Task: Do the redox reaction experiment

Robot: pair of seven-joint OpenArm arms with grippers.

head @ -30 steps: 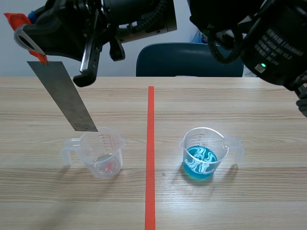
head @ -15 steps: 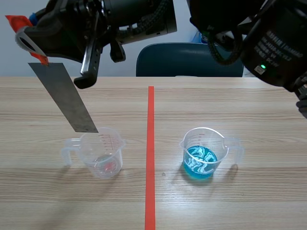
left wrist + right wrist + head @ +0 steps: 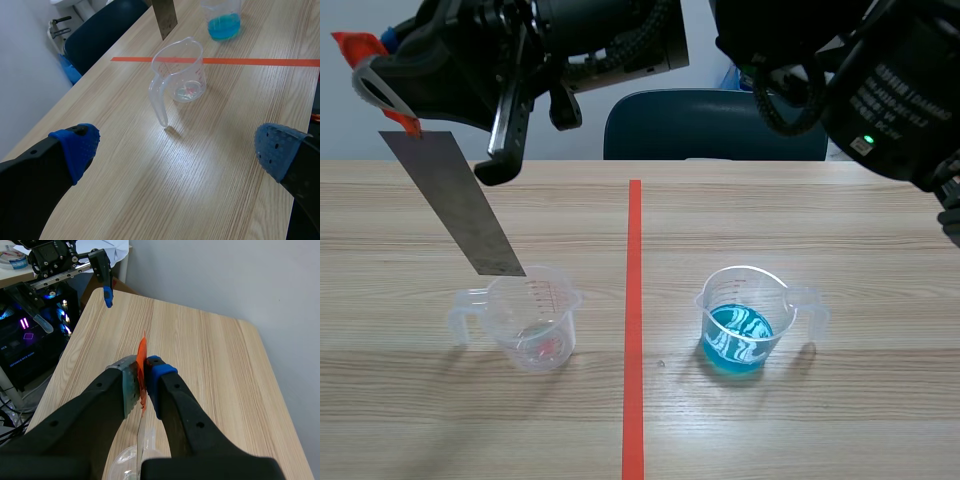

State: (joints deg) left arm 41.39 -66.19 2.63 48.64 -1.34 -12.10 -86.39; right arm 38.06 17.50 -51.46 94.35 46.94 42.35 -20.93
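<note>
Against the frames from half a second and a full second ago, you will find almost no change: the right gripper (image 3: 144, 375) holds the same pose, and only the white glints on the blue liquid have shifted.

The right gripper's fingers stand nearly together, clamped on the orange tag (image 3: 142, 357) at the top of a metal strip (image 3: 455, 205). In the scene view this arm crosses the top, so the right gripper (image 3: 382, 88) sits high at the left.

The strip slopes down to the rim of a clear cup (image 3: 532, 318); whether it touches the rim cannot be told.

The left gripper (image 3: 176, 147) is spread wide and holds nothing. The clear cup (image 3: 179, 70) stands ahead of it, handle toward it.

Across the red tape line (image 3: 634, 300), well apart, a second cup (image 3: 742, 320) holds blue liquid. Both cups rest upright on the wooden table (image 3: 820, 230).
</note>
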